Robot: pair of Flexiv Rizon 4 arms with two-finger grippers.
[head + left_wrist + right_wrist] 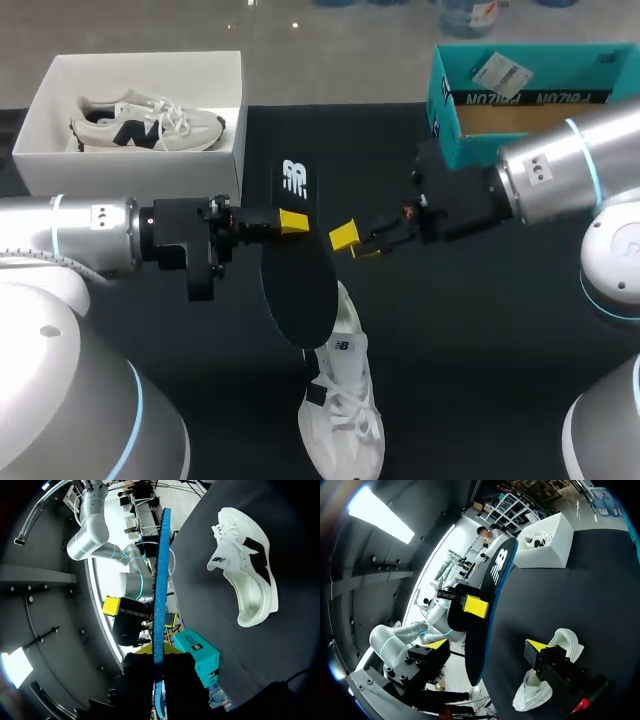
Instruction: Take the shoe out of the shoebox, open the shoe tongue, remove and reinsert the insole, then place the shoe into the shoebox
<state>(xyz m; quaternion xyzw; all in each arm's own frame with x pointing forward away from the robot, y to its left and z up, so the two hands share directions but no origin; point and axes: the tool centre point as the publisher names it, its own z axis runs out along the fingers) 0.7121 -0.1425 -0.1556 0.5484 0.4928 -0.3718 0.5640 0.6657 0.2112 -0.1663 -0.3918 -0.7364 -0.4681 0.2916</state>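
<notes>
Logo (293,177) on insole (298,285), label (499,70) on teal box (452,135)

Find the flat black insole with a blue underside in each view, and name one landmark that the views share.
Head view: the flat black insole with a blue underside is mid-table, gripped by the left pincer.
Left wrist view: seen edge-on as a blue strip, running out ahead of that pincer.
Right wrist view: logo face showing, ahead of the open right pincer.
Shared landmark: the white lace-up sneaker.
</notes>
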